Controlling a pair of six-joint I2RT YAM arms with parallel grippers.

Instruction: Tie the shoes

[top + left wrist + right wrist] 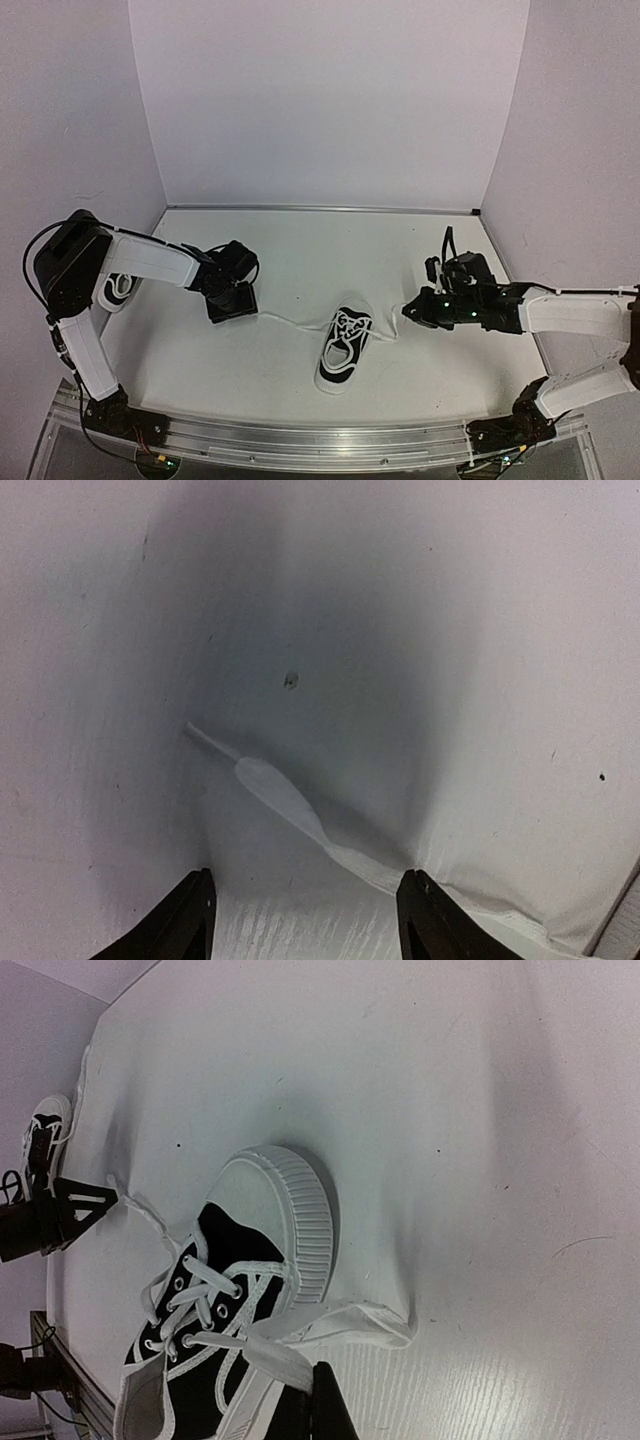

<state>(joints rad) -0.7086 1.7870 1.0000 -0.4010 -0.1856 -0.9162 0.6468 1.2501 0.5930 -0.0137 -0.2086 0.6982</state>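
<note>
L claw down, agape over lace tip; R claw low, pinching lace.

Left arm and right arm wear white shells, black joints, black cables.

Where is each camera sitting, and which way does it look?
Top external: high behind the arms, looking down on the table; left arm, right arm, left gripper and right gripper show.
Left wrist: on the left arm, facing down at a lace end; its open fingers show.
Right wrist: on the right arm, looking low across at the middle shoe; both fingers of its shut gripper show, holding the other lace.
Shared: top and right wrist both see the middle shoe, side shoe and left gripper.
</note>
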